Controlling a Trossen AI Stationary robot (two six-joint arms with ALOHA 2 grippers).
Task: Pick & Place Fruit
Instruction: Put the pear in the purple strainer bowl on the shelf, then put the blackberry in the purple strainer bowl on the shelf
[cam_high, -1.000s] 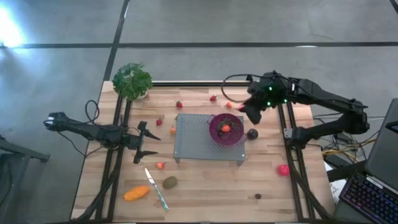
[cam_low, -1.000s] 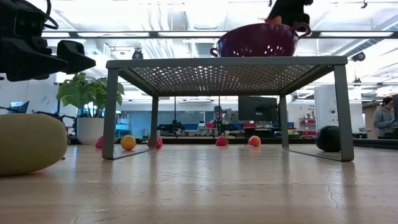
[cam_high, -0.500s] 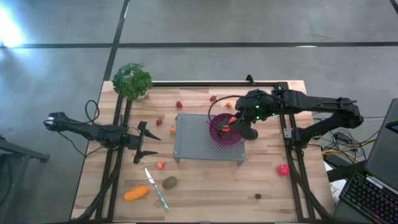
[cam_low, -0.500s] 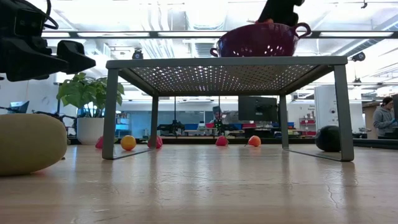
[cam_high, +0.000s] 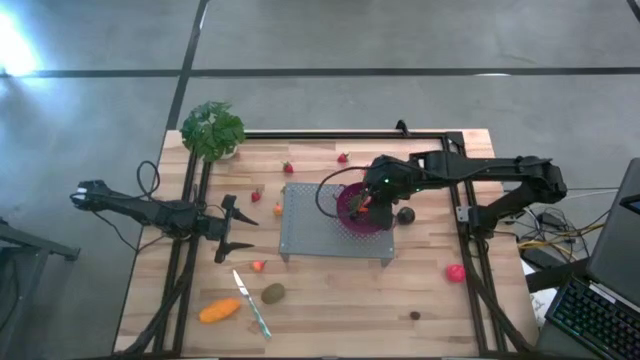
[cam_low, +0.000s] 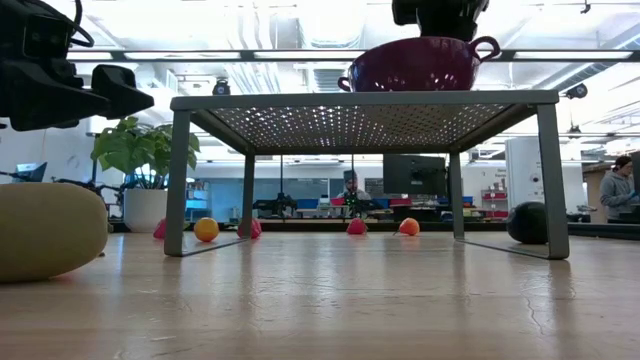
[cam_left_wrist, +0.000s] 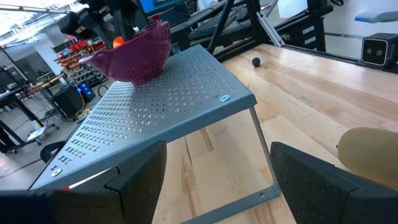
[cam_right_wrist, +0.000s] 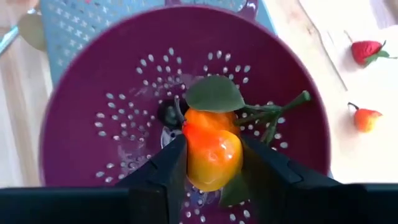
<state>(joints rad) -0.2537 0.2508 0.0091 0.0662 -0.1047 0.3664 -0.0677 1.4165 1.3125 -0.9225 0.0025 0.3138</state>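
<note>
Your right jaws (cam_right_wrist: 212, 163) are clamped on an orange-red fruit (cam_right_wrist: 211, 149) directly above the purple colander (cam_right_wrist: 93, 124). Release too high and it may bounce out. Your left jaws (cam_left_wrist: 217, 174) wait apart, holding nothing.

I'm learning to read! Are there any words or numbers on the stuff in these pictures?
None that can be read.
The grey rack has a small blue sticker, too small to read.
The purple colander, the fruit in the right gripper and the wooden table show no writing.
</note>
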